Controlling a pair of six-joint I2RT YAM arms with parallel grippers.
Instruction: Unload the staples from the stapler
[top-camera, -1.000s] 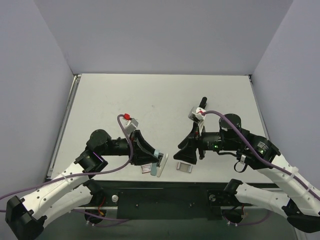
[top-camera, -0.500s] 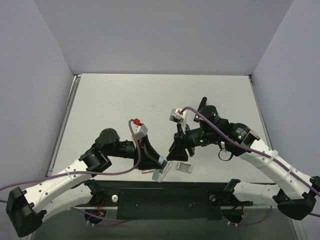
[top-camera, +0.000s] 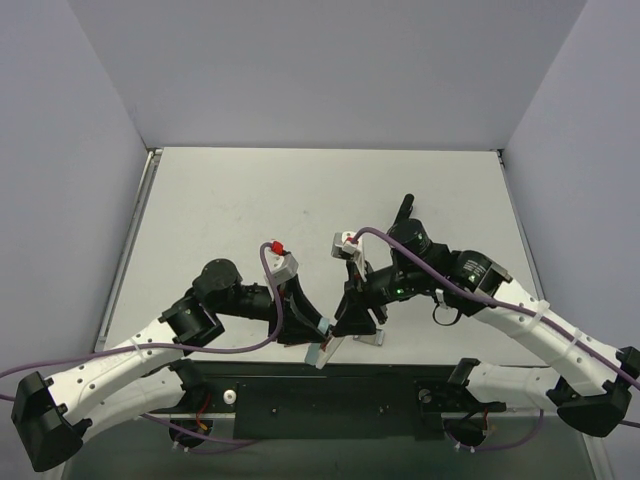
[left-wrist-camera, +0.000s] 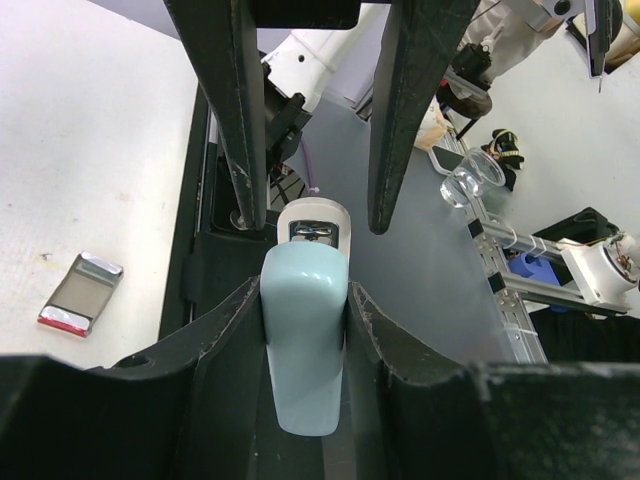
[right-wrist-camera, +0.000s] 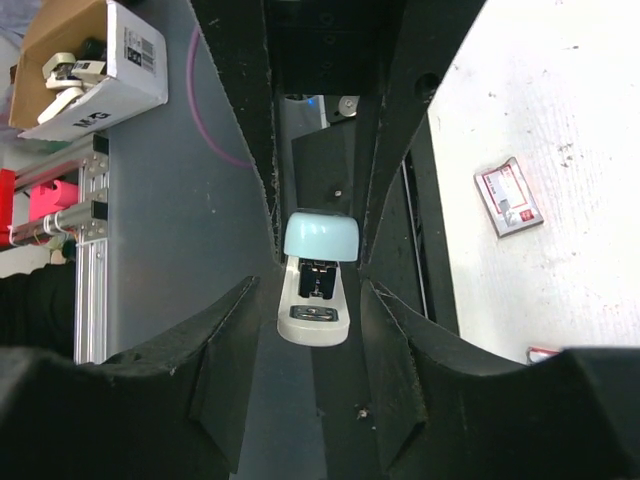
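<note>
My left gripper (left-wrist-camera: 305, 330) is shut on the rear of a pale-blue stapler (left-wrist-camera: 305, 345) with a white base, and holds it over the table's near edge (top-camera: 326, 347). The left gripper also shows in the top view (top-camera: 318, 335). My right gripper (right-wrist-camera: 312, 295) is open and faces the stapler's front end (right-wrist-camera: 318, 290). Its fingers (left-wrist-camera: 240, 120) stand on either side of the stapler's nose without touching it. In the top view the right gripper (top-camera: 350, 320) points down and left at the stapler. No loose staples show; the magazine's contents are too dark to tell.
A small red-and-white box (right-wrist-camera: 510, 195) lies on the white table (top-camera: 300, 200) near the front edge. A flat silvery piece with a red edge (left-wrist-camera: 80, 305) lies by the black front rail, seen in the top view too (top-camera: 368, 337). Grey walls enclose the table.
The left arm has carried the stapler right and nearer the front edge. The right arm has swung left and down, bringing its open fingers to the stapler's front end.
</note>
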